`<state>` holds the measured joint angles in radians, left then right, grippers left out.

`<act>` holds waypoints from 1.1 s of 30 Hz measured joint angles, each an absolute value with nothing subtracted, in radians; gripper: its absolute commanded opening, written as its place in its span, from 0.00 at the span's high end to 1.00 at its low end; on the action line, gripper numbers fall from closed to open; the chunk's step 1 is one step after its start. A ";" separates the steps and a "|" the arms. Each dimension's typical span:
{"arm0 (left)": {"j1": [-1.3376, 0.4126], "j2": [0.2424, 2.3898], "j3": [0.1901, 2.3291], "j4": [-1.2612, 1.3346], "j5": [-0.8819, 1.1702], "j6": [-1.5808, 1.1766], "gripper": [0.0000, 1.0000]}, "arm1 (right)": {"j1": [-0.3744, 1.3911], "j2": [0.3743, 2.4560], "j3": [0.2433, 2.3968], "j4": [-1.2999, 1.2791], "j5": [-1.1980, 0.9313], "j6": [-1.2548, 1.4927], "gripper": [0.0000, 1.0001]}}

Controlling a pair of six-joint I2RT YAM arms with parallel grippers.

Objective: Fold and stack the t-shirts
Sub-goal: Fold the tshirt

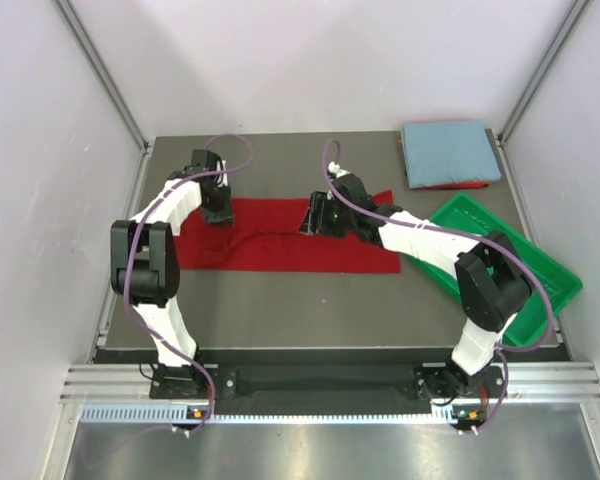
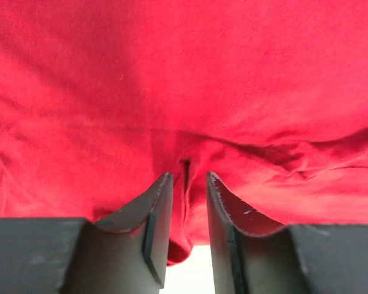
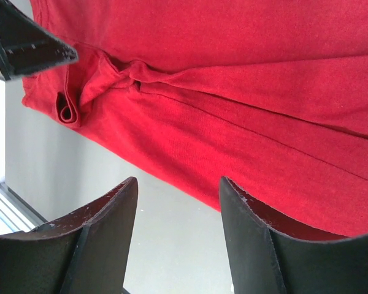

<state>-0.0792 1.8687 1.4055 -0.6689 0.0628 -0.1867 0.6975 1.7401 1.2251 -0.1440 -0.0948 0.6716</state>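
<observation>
Red t-shirt [image 1: 280, 245] near green tray [image 1: 485, 215]

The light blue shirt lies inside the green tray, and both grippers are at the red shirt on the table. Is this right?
Not quite. The top external view shows the light blue shirt outside the green tray, behind it at the far corner of the table. The rest holds.
</observation>
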 measured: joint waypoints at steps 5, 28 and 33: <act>-0.079 1.872 1.420 -0.655 0.101 -0.178 0.82 | 0.698 1.740 1.225 -0.149 -0.095 0.663 0.44; -0.079 1.875 1.403 -0.648 0.085 -0.155 1.00 | 0.698 1.728 1.224 -0.149 -0.095 0.662 0.43; -0.080 1.865 1.372 -0.647 0.116 -0.155 1.00 | 0.698 1.727 1.224 -0.149 -0.095 0.662 0.43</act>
<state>-0.0803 1.8648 1.3716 -0.6468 0.1162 -0.1551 0.6975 1.7271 1.2240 -0.1490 -0.0952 0.6621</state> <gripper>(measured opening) 0.011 0.572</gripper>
